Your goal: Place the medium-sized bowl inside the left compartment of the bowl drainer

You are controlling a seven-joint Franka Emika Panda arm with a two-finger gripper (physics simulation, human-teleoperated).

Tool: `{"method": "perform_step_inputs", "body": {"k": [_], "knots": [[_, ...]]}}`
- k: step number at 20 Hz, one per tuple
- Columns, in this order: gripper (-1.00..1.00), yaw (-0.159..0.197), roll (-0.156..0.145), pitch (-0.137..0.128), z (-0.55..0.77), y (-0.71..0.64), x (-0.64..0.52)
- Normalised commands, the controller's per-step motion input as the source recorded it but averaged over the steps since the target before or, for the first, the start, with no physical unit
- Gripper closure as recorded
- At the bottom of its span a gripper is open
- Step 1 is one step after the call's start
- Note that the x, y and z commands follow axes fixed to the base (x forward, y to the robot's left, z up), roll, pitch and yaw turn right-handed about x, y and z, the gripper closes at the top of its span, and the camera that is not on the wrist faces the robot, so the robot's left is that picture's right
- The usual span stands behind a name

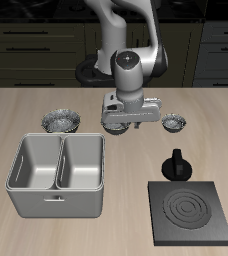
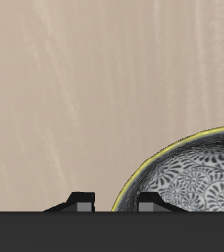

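Observation:
The medium-sized bowl (image 1: pixel 110 127), grey with a speckled pattern, sits on the table behind the bowl drainer (image 1: pixel 56 205), and my gripper hides most of it. My gripper (image 1: pixel 121 126) is low over this bowl. In the wrist view the bowl (image 2: pixel 197 177) shows a yellowish rim. My gripper (image 2: pixel 114 204) is open, with one fingertip (image 2: pixel 149 204) over the bowl's inside and the other outside its rim. It holds nothing. The drainer is a light grey tub with two deep wells, nearer the table's front edge.
The wider patterned bowl (image 1: pixel 62 120) and the smallest patterned bowl (image 1: pixel 173 124) sit on either side of my gripper. A black square burner plate (image 1: pixel 193 213) lies near the front edge, with a small black knobbed object (image 1: pixel 176 165) behind it.

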Motion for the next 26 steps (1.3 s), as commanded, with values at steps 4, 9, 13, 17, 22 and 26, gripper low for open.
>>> {"method": "perform_step_inputs", "body": {"k": [4, 9, 13, 17, 22, 26], "knots": [[1.0, 0.009, 0.001, -0.031, 0.22, -0.03, 0.02], [1.0, 0.026, -0.002, -0.086, 0.48, 0.0, 0.04], [1.0, -0.001, -0.003, -0.091, 0.62, -0.04, 0.09], [1.0, -0.007, -0.014, -0.061, 0.68, -0.11, 0.21], [1.0, -0.008, -0.015, -0.061, 0.79, -0.08, 0.25], [1.0, -0.02, 0.002, -0.013, 0.4, -0.07, 0.24]]}}
